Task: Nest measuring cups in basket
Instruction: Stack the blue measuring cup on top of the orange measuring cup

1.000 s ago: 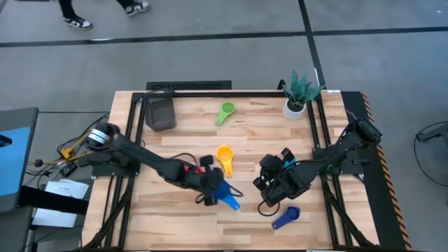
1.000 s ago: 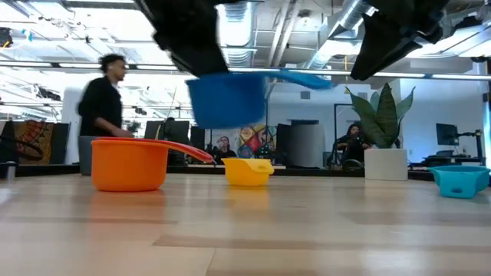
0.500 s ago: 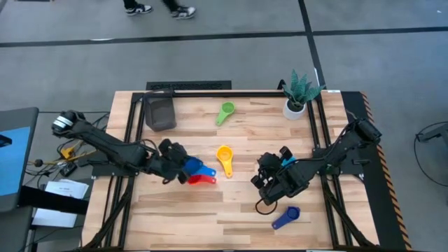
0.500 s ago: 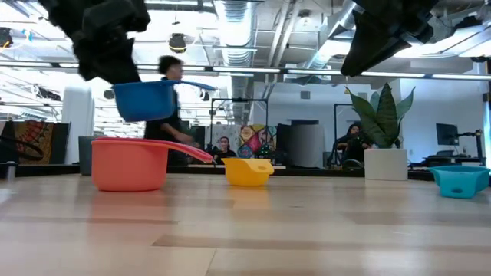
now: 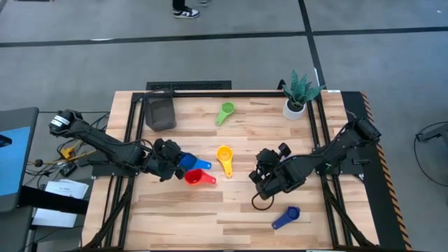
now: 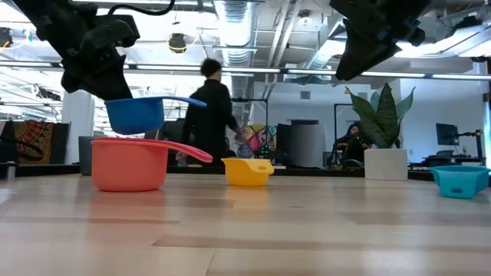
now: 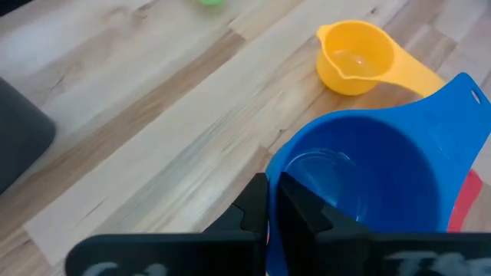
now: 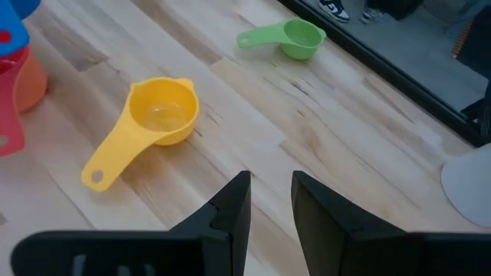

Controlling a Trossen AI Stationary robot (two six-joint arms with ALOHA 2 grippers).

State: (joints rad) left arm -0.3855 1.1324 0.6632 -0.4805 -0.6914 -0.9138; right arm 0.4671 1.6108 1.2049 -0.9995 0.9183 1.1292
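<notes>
Left end effector [image 5: 170, 159] is where we start: its fingers are clamped on the rim of the blue cup [image 5: 187, 162], held just above the red cup [image 5: 194, 178] at the desk's [image 5: 210, 217] left-middle. In the low view the blue cup [image 6: 134, 114] hangs clear of the red one [image 6: 130, 163], so we judge this nesting not yet made. The basket [image 5: 159, 112] sits well apart at the far left corner and, as far as we can see, holds no cups. Further right lie the yellow cup [image 5: 224, 155] at the middle and the green cup [image 5: 225, 110] at the far side, both loose. Our right end effector [image 5: 267, 183] hovers right of centre, fingers a little apart and empty, with the dark blue cup [image 5: 286, 217] near it at the near edge. We judge the task barely begun.
</notes>
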